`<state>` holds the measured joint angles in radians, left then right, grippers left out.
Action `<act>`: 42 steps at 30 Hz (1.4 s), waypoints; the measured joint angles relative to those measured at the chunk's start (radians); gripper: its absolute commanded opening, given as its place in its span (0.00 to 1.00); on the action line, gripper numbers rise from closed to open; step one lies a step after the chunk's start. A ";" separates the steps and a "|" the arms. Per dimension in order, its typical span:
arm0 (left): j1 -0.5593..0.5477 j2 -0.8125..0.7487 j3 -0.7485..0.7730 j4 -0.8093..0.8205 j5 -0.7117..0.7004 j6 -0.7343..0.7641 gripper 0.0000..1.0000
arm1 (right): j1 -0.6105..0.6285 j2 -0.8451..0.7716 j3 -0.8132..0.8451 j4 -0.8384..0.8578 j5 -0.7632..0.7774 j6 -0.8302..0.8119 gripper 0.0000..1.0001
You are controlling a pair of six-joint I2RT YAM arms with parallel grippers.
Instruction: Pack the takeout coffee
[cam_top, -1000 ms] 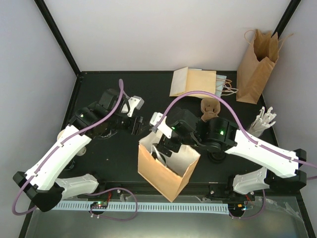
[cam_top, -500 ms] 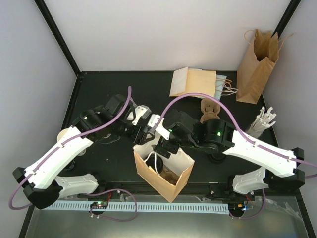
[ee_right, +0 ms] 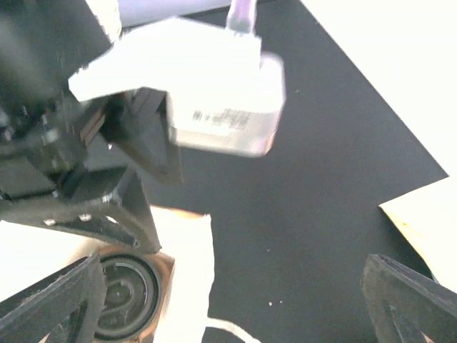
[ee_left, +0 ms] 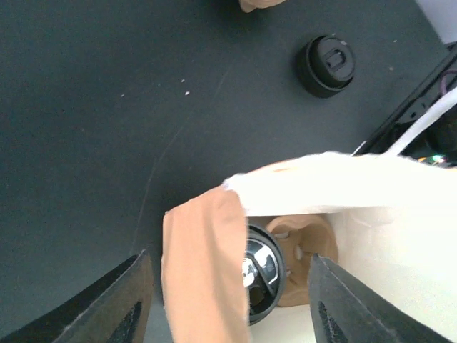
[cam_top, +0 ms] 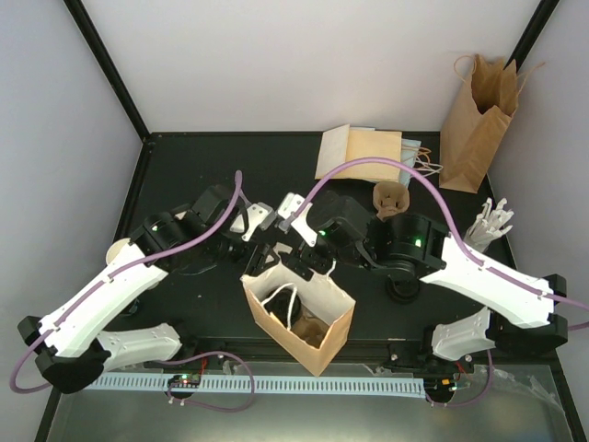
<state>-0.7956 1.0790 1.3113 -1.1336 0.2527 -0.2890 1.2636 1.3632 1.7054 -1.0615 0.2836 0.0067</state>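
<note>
An open tan paper bag [cam_top: 299, 318] stands at the table's near middle. Inside it a black-lidded coffee cup [ee_left: 260, 271] sits in a tan cardboard carrier [ee_left: 303, 246]; the cup also shows in the right wrist view [ee_right: 125, 296]. My left gripper [cam_top: 265, 250] is open, its jaws wide on either side of the bag's far left rim corner [ee_left: 203, 271], not closed on it. My right gripper [cam_top: 296, 261] is open and empty, just above the bag's far rim. A loose black lid lies on the table right of the bag.
A tall kraft bag [cam_top: 477, 115] stands at the back right, with flat bags [cam_top: 363, 152] lying beside it. A cardboard carrier [cam_top: 391, 198] sits behind the right arm. White cutlery [cam_top: 488, 221] is at the right edge. A cream cup [cam_top: 120, 250] sits partly under the left arm.
The bag has gone from tilted to upright and shifted left. My left gripper moved in to its far rim. My right gripper drew back out of the bag's mouth.
</note>
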 measured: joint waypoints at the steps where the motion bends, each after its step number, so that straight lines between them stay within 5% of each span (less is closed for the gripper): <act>1: -0.002 0.005 -0.003 -0.003 -0.006 0.001 0.55 | 0.000 0.004 0.022 -0.005 0.011 0.005 1.00; 14: -0.012 0.021 -0.007 -0.017 -0.054 0.025 0.36 | -0.032 0.002 0.107 -0.054 0.103 0.087 1.00; 23: -0.025 0.062 -0.002 -0.013 -0.083 0.026 0.02 | -0.166 -0.066 0.073 -0.068 0.103 0.133 1.00; 32: 0.018 0.144 0.127 -0.001 -0.235 0.013 0.02 | -0.321 -0.110 -0.032 -0.047 0.070 0.137 1.00; 42: 0.312 0.418 0.275 0.092 -0.183 0.071 0.02 | -0.436 -0.114 -0.079 -0.006 0.048 0.138 1.00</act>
<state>-0.4831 1.4967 1.5867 -1.0416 0.0700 -0.2180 0.8276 1.2491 1.6268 -1.0676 0.3317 0.1444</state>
